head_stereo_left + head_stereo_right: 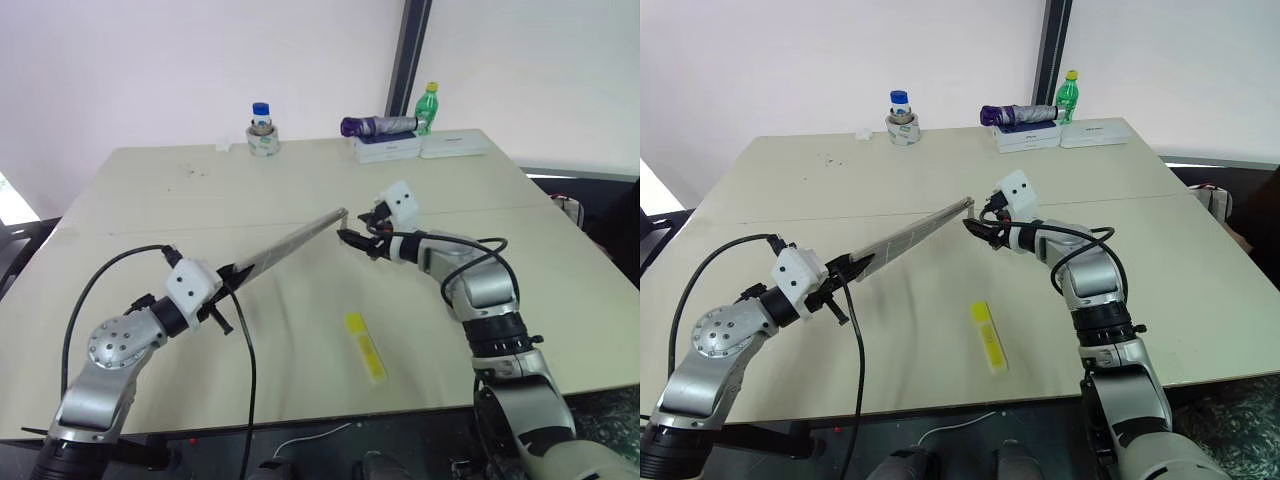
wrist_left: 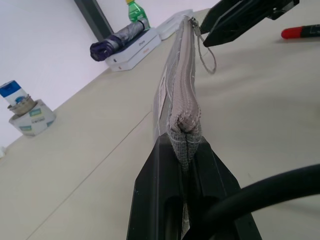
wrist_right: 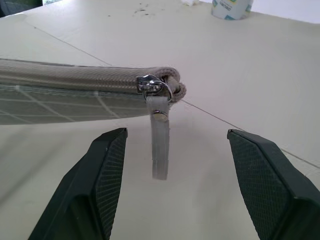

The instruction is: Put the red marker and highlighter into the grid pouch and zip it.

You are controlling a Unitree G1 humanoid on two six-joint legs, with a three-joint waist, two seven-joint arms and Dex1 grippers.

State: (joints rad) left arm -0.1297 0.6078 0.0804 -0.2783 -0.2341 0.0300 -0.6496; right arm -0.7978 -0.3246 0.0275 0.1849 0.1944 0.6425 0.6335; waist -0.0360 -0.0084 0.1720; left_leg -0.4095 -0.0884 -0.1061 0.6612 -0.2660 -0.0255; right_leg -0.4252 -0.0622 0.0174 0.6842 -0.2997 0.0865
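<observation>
- Chunky yellow highlighter lies on the beige desk at the near edge, outside the pouch.
- Left gripper: jaws clamped on one end of the grey grid-pattern fabric pouch, held edge-up above the desk.
- Right gripper: jaws apart, empty, just short of the zipper pull.
- Slim red marker lies beyond on the desk.
- Judged step: opening the pouch; next, pinch the pull squarely.

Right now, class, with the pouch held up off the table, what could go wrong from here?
The highlighter lies on the table, and a red marker shows there too, so the grid pouch may get zipped empty. Only the left gripper pinches one end; the pouch could sag or slip. The open right gripper might miss the dangling zipper pull.
</observation>
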